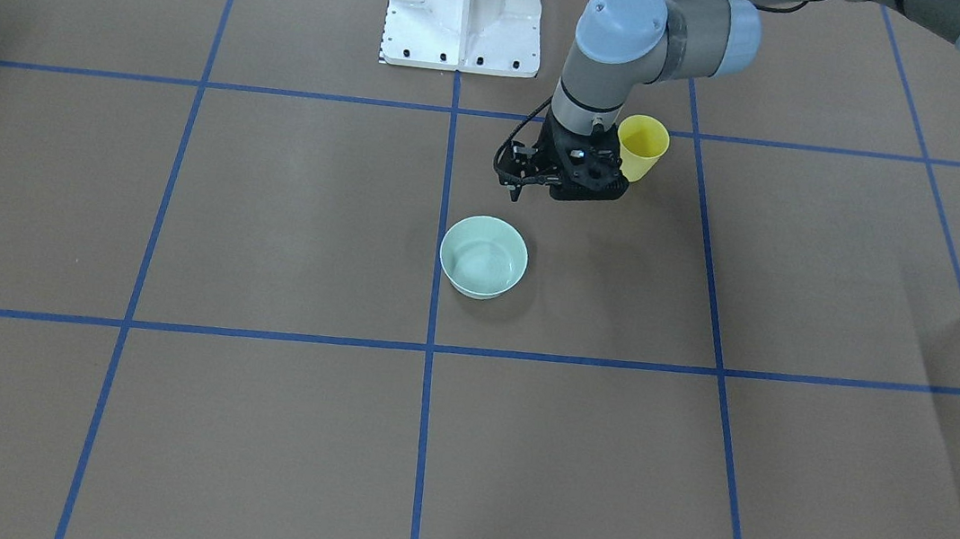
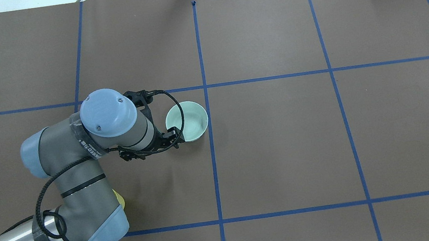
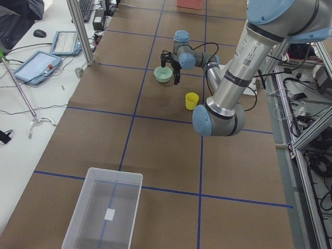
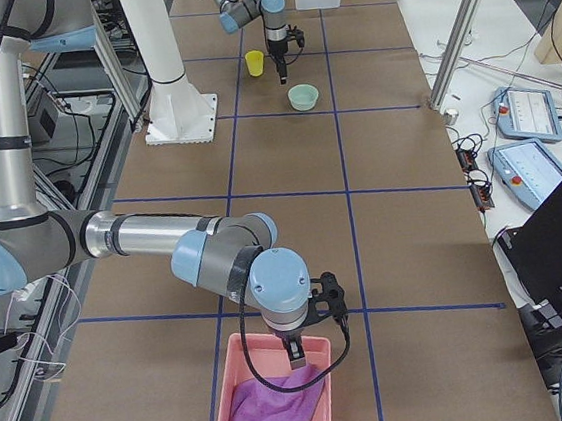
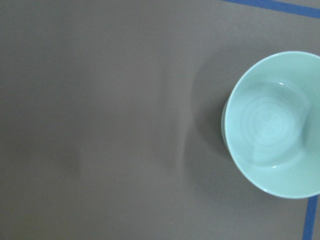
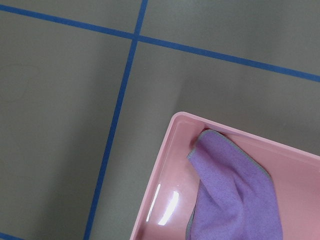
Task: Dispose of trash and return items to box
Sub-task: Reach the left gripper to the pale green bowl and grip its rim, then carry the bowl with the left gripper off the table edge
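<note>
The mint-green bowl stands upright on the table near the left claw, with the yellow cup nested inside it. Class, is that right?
No. The yellow cup is not inside the mint-green bowl; it stands apart on the table, on the other side of the left claw. The bowl is upright near the claw, as the exterior front-facing view shows.

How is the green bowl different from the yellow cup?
The bowl is mint green; the cup is yellow. The bowl is wide and low; the cup is narrower, taller and tapered. Both stand upright, open side up, on the table.
</note>
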Controlling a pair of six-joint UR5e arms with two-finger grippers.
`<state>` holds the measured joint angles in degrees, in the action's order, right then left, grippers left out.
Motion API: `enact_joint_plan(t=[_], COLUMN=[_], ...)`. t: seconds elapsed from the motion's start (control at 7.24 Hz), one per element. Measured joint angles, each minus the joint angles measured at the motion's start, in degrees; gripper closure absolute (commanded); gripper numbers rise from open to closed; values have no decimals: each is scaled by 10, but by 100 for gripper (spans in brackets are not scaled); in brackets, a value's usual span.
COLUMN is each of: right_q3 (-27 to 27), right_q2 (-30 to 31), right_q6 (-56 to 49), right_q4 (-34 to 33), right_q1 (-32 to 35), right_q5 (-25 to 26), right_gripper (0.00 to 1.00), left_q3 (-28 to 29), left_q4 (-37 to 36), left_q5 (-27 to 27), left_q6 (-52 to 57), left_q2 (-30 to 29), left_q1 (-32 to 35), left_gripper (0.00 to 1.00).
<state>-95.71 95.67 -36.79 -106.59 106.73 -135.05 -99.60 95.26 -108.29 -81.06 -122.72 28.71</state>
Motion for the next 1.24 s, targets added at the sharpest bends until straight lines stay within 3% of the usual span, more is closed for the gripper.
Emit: enact_joint_plan(t=[0.69,0.83,0.97,1.24], right_q3=[-2,-4,-5,-5], right_q2=[6,9,12,15], right_q6=[-3,-3,-3,-2], right_q4=[1,4,8,12], right_q1=[0,0,0,0], right_q5=[0,0,0,0], right_gripper=[0,0,0,0], left_q3=[70,94,107,119], left_q4=[56,81,92,101], left_q5=[1,1,1,1], left_q6=[-13,-20,-24,-38], left_q2=[-26,-32,-36,-46], left_q1=[11,17,20,21], left_gripper=[16,37,99,100])
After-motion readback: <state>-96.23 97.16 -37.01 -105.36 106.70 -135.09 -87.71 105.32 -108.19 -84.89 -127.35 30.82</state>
